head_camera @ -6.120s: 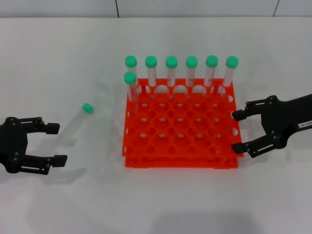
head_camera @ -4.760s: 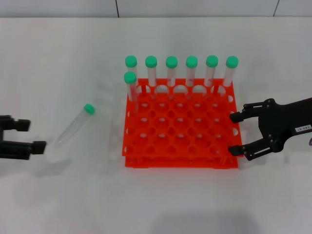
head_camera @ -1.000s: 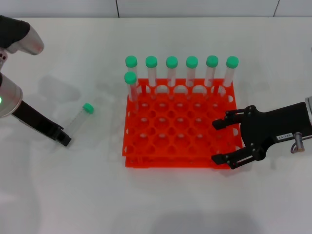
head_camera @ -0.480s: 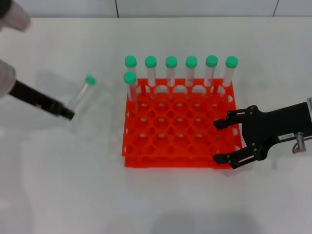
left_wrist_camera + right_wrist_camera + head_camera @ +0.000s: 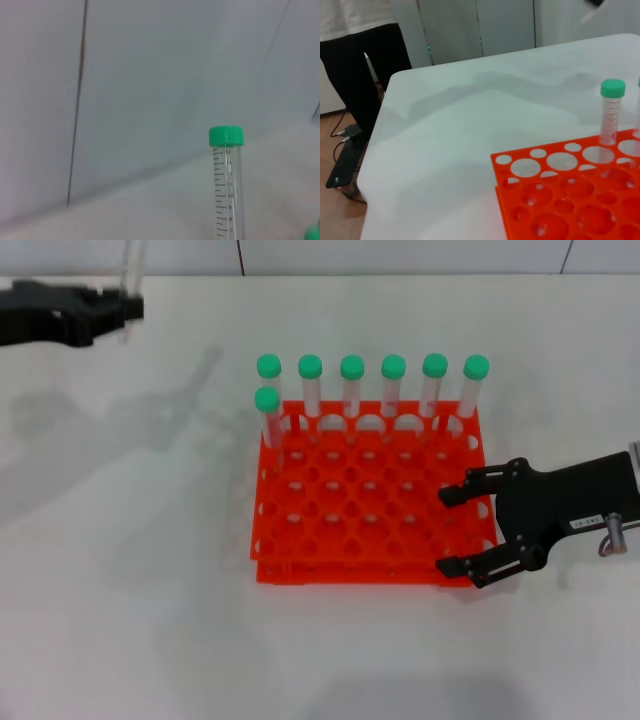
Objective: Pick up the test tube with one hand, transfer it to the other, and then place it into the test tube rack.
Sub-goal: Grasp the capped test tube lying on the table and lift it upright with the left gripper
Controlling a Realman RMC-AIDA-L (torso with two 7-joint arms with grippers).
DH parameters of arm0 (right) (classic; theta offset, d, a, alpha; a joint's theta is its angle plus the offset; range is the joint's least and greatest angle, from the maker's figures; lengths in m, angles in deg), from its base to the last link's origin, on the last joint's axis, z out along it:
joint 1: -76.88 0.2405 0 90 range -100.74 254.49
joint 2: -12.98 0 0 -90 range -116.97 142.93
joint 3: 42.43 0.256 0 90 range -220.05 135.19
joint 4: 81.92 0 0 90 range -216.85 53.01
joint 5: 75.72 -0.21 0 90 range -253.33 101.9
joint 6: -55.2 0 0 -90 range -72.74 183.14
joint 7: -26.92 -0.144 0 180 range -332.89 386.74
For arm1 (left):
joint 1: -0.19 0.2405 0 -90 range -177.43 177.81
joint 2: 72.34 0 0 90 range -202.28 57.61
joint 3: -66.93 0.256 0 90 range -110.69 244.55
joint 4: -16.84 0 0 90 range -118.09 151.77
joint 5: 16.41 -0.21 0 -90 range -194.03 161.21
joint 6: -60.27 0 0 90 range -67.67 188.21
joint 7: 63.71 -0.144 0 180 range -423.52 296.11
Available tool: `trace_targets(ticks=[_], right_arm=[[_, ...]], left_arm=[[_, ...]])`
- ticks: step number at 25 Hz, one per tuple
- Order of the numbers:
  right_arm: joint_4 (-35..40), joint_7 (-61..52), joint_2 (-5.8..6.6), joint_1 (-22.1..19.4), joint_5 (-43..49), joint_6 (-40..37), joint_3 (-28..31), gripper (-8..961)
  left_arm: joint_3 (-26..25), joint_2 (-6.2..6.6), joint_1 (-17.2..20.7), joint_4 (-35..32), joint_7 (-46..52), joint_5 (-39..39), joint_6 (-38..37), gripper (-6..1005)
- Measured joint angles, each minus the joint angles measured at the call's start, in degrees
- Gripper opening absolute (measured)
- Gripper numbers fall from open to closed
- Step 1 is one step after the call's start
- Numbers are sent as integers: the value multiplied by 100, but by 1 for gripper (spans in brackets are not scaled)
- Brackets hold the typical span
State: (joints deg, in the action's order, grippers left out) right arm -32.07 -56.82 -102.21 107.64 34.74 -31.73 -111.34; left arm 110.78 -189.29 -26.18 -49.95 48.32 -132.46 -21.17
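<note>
The test tube (image 5: 228, 195) is clear, smooth plastic with tiny black marks printed on it, and its green cap (image 5: 226, 136) has little ridges around the side. The test tube rack (image 5: 372, 502) is bright orange-red plastic, smooth and a bit shiny. The desk (image 5: 150, 590) is white, flat and matt. The right pincer (image 5: 452, 531) looks like dull black plastic with a small white paper sticker (image 5: 583, 523).

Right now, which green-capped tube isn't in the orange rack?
The test tube held up by the left gripper, far from the rack; the seven others stand in it.
</note>
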Motion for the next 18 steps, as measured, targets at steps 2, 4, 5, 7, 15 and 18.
trace_targets(ticks=[2,4,5,7,15,18], right_arm=[[-2,1,-2,0,-14,1,-7,868],[-2,1,-6,0,-24,1,-8,868],[-2,2,-8,0,-30,-1,-8,868],[-2,3,-14,0,-41,-8,-8,868],[24,14,-30,5,-221,-37,-8,869],[29,15,-30,10,-265,-28,-8,869]], left_arm=[[-19,-22,143,308,-748,769,60,199],[-21,-8,194,677,-1305,1346,2,199],[-20,17,177,888,-1524,1550,-63,199],[-23,109,61,1321,-1922,1757,-261,201],[45,578,-726,2582,-2957,1534,-1147,205],[45,615,-957,2664,-2997,1180,-1278,206]])
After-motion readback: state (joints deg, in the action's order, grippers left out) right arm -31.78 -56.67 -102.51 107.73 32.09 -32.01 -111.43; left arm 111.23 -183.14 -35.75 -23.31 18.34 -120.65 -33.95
